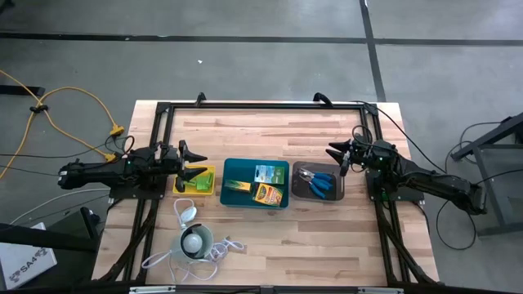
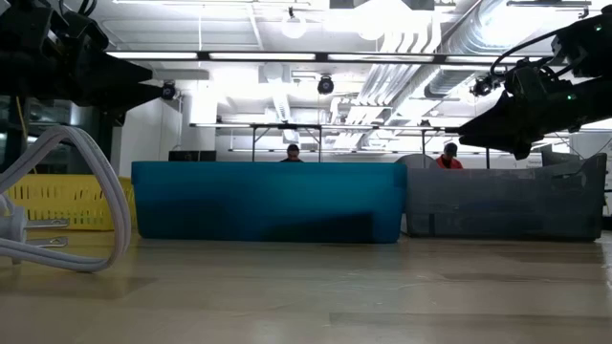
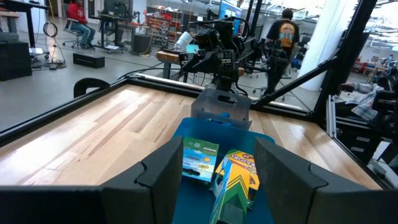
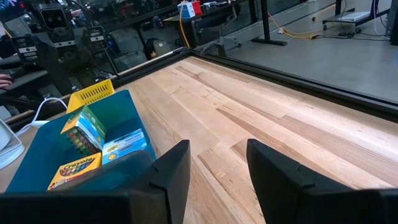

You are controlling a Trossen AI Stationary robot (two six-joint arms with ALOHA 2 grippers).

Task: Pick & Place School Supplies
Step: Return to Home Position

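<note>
In the high view my left gripper [image 1: 193,162] hangs open above the yellow tray [image 1: 209,189], which holds small lime-green pieces [image 1: 199,186]. The teal tray [image 1: 232,170] holds a yellow-and-green crayon box [image 1: 269,194], a second one [image 1: 237,187] and a green-and-white pack [image 1: 265,173]. The left wrist view looks between my open fingers [image 3: 163,168] at the crayon box [image 3: 235,180] and the pack [image 3: 200,160]. Blue-handled pliers [image 1: 319,183] lie in the dark grey tray [image 1: 338,193]. My right gripper [image 1: 337,156] is open and raised beside that tray's far right corner; it also shows in its own wrist view [image 4: 217,168].
A white round gadget [image 1: 194,240] with its cord [image 1: 160,259] lies near the table's near edge, left of centre. A black frame [image 1: 261,104] runs around the table. Bare wood [image 1: 270,135] lies beyond the trays. People [image 3: 286,28] move in the room behind.
</note>
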